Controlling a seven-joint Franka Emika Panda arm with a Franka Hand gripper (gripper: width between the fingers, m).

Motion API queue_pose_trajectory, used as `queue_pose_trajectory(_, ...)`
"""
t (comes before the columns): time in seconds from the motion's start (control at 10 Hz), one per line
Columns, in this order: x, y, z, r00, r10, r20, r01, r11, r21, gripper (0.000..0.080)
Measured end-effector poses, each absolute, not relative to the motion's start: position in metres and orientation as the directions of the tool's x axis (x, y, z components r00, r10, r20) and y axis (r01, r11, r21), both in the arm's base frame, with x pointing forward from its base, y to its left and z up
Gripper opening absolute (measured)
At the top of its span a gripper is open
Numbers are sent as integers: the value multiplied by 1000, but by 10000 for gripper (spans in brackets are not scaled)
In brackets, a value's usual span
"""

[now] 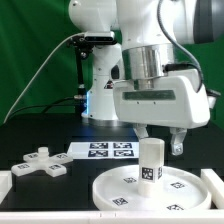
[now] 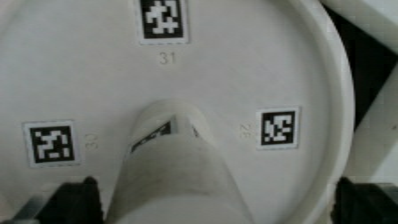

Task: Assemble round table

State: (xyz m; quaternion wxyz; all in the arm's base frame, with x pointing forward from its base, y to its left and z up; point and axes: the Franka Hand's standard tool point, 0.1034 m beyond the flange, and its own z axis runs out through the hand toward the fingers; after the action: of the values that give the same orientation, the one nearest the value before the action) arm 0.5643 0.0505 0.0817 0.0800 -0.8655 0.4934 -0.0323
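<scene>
The hand point(image 1: 160, 147) is spread wide and grips nothing. The cylinder leg point(image 1: 151, 166) stands upright just below the hand, in line with the gap between the fingers point(image 2: 71, 200), on the round disc point(image 1: 190, 185). The cross-shaped foot piece point(image 1: 38, 166) lies on the counter point(image 1: 40, 135), well apart from the hand. The marker board point(image 1: 108, 150) lies behind the hand.

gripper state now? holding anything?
Gripper: open, holding nothing. The upright leg on the disc sits between its fingers, with a gap on each side in the wrist view.
</scene>
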Motion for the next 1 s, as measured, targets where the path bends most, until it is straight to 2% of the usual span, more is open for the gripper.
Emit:
queue_pose_trajectory(0.2,564,50,81,609,-793,-2,-782,-600,-172,648)
queue_pose_trajectory(0.3,564,50,81,703,-710,22,-698,-696,-165,648)
queue_pose_trajectory(0.5,563,53,75,925,-377,51,-372,-924,-86,648)
queue_pose_trajectory(0.9,563,50,74,994,-77,78,-74,-996,-44,648)
queue_pose_trajectory(1.0,566,49,76,992,101,82,102,-995,-6,648)
